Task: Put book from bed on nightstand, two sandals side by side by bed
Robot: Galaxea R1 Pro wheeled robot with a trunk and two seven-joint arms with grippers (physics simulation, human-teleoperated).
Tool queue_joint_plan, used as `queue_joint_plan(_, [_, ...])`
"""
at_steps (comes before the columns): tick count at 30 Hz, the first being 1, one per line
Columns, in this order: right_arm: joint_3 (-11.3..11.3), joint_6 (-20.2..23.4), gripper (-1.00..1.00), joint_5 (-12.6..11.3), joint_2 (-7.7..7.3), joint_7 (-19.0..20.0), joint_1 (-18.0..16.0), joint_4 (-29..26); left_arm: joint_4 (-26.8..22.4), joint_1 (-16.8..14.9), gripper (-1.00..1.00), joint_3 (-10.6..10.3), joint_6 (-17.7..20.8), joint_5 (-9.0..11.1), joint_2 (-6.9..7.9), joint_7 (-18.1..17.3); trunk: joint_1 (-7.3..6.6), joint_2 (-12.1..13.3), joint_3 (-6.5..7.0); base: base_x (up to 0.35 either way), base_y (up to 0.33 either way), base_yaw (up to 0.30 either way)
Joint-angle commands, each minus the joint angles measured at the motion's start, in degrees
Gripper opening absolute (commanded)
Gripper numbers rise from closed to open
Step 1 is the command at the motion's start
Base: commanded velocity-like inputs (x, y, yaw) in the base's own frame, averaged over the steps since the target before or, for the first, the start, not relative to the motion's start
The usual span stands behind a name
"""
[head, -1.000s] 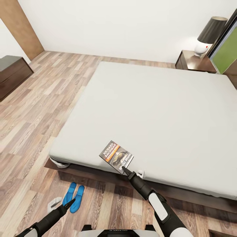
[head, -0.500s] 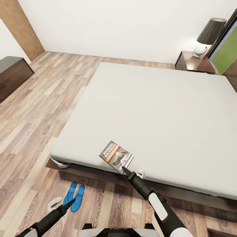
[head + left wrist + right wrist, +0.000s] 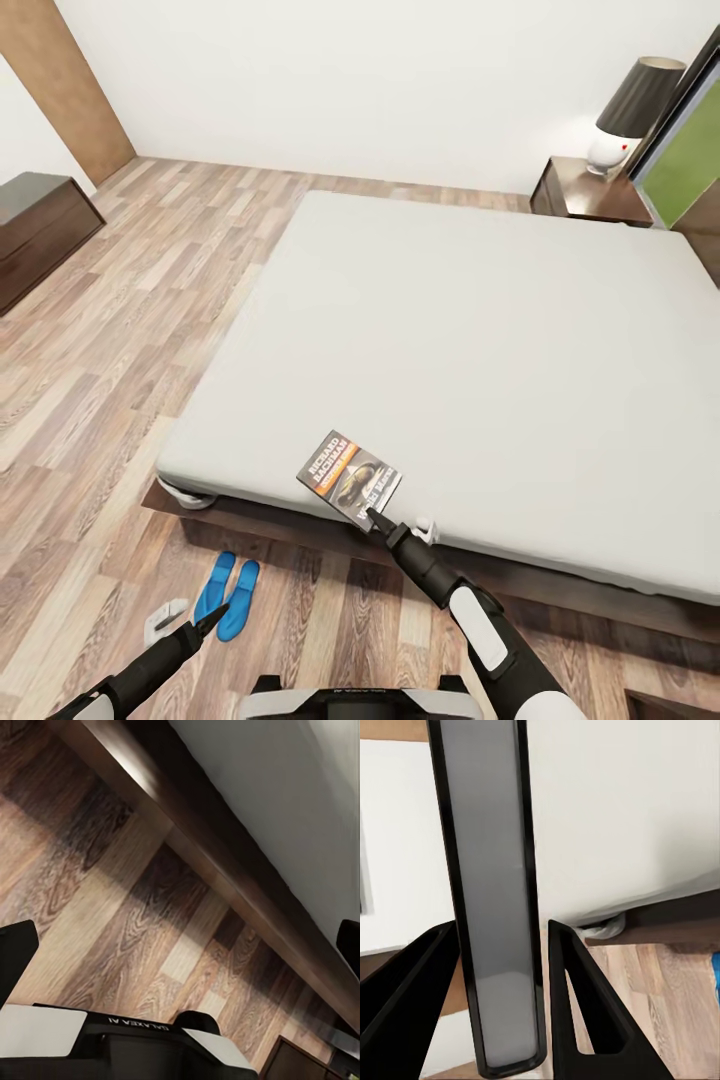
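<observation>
Currently the book step is in hand. In the head view the right gripper (image 3: pixel 372 515) pinches the near edge of the book (image 3: pixel 349 477), which appears lifted just above the bed (image 3: pixel 480 330) near its side edge, cover up. The nightstand (image 3: pixel 585 192) stands well apart, at the far corner beside the head of the bed, with a lamp (image 3: pixel 632 108) on it. Both sandals (image 3: pixel 228 596) lie on the floor just beside the bed frame, side by side and touching or nearly so; that half looks about done.

Next move, by judgement: carry the book around to the nightstand, which likely calls for driving the base, keeping the thin paperback from slipping or twisting in the pinch.

The right wrist view adds the grip itself: the book's page edge (image 3: pixel 495 900) runs between the two black fingers (image 3: pixel 585 1012), held edge-on. The left wrist view shows the left gripper (image 3: pixel 180 945) with fingers spread wide and nothing between them, over floor planks and the dark bed frame.
</observation>
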Motion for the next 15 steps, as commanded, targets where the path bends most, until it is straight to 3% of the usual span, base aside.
queue_joint_plan(1, [0.6,0.6,-1.00,-0.6,-0.01,0.0,0.0,-0.1,0.1,0.0,1.00,0.4,-0.4,-0.6,0.01,-0.2,-0.21,0.4,0.14,0.000,0.000,0.000])
queue_joint_plan(5, [2.6,0.4,-1.00,-0.5,-0.01,-0.1,0.0,-2.7,0.1,0.0,1.00,0.4,-0.4,-0.6,0.01,-0.2,-1.09,2.0,0.86,0.000,0.000,0.000])
queue_joint_plan(15, [4.2,1.4,-1.00,-0.4,-0.12,0.0,0.4,-7.6,0.1,0.0,1.00,0.4,-0.5,-0.6,0.08,-0.5,-3.29,6.0,2.66,0.000,0.000,0.000])
